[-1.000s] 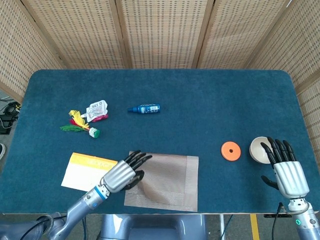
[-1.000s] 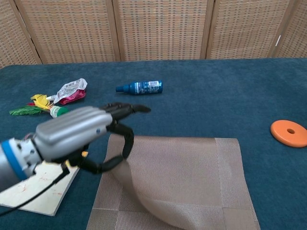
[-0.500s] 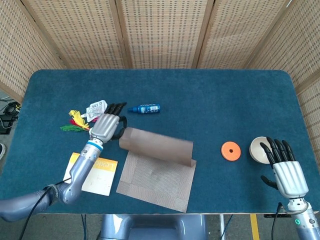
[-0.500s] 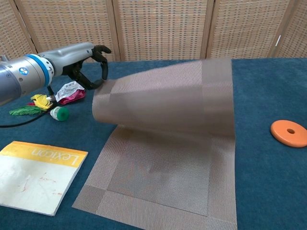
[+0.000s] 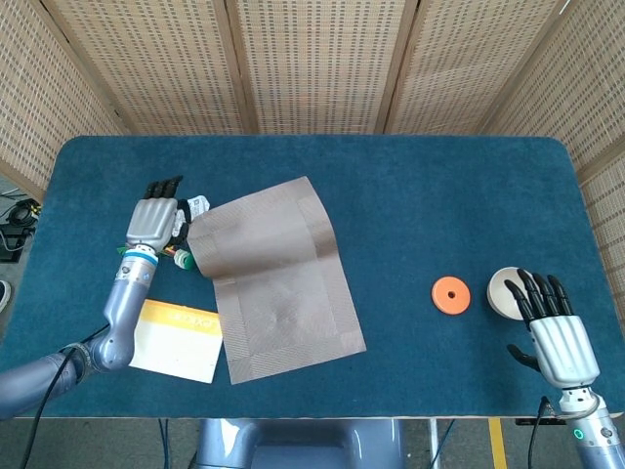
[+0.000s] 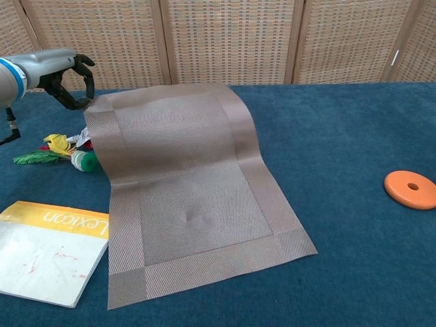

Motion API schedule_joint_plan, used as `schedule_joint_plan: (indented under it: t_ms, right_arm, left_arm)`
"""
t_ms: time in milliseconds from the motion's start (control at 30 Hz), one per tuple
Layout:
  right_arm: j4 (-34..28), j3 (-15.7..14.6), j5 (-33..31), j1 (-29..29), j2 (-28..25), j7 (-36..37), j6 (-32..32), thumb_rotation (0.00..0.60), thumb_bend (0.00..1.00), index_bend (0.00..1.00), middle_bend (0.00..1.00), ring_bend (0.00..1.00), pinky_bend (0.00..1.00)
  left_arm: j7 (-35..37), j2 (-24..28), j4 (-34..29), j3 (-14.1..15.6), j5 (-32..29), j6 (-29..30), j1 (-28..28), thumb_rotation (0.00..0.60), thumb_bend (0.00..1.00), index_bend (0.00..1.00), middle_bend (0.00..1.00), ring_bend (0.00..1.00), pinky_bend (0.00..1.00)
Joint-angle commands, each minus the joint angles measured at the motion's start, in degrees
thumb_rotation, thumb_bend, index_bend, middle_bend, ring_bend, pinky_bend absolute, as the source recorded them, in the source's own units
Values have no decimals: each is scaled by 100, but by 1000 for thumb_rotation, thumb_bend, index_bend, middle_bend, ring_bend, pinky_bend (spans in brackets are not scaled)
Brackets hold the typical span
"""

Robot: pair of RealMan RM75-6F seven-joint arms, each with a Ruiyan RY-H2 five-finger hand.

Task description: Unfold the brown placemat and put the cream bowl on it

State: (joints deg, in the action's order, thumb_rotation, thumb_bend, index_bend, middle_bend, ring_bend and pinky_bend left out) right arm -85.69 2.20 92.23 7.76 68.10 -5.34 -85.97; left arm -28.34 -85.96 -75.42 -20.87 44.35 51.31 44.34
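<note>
I see a brown woven placemat (image 5: pixel 275 278) with a ribbed border on my deep blue worktop (image 5: pixel 439 195). My hands are silver with black fingers (image 5: pixel 162 186). The disc (image 5: pixel 450 294) is orange, the bowl (image 5: pixel 502 291) cream, the book (image 6: pixel 48 248) yellow and white.

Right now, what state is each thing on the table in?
brown placemat: opened out, far end still lifted off the table
left robot hand: holding the placemat's far corner
right robot hand: open, beside the bowl
cream bowl: upright, off the placemat
yellow book: closed, flat
</note>
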Motion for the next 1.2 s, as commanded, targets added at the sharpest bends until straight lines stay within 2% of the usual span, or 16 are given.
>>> schedule_joint_plan:
  t_ms: [33, 100, 167, 300, 533, 600, 733, 900, 1200]
  right_arm:
    - [0, -7, 7, 0, 4, -11, 4, 600, 0, 128, 0, 0, 0]
    - [-1, -11, 13, 0, 7, -22, 5, 600, 0, 127, 0, 0, 0]
    - [-3, -15, 18, -1, 9, -26, 6, 600, 0, 127, 0, 0, 0]
    - [31, -41, 59, 23, 20, -19, 49, 600, 0, 127, 0, 0, 0]
    - [251, -154, 358, 303, 87, 0, 404, 600, 0, 136, 0, 0, 0]
    - [341, -191, 580, 509, 114, -127, 600, 600, 0, 145, 0, 0, 0]
    - [266, -284, 997, 983, 167, -92, 1083, 600, 0, 154, 0, 0, 0]
    - [314, -284, 1266, 1574, 446, 79, 1685, 600, 0, 170, 0, 0, 0]
    - [648, -275, 1378, 2164, 1020, 283, 2244, 600, 0, 213, 0, 0, 0]
  left_arm:
    - [79, 46, 99, 43, 105, 134, 14, 600, 561, 682, 0, 0, 0]
    - [303, 61, 99, 52, 186, 128, -19, 600, 192, 221, 0, 0, 0]
    - [655, 154, 4, 13, 327, 106, -82, 600, 13, 5, 0, 0, 0]
    - [1269, 453, -312, 0, 891, 452, -335, 600, 0, 0, 0, 0, 0]
    - [1593, 1222, -1397, 189, 1448, 1277, -984, 600, 0, 0, 0, 0, 0]
    - [1800, 1543, -1814, 339, 1737, 1591, -1315, 600, 0, 0, 0, 0, 0]
    - [1765, 2055, -2538, 732, 2194, 2212, -1912, 600, 0, 0, 0, 0, 0]
    - [1402, 2304, -3095, 1066, 2368, 2729, -2362, 600, 0, 0, 0, 0, 0]
    - [1098, 2249, -3390, 1381, 2795, 3278, -2745, 600, 0, 0, 0, 0, 0]
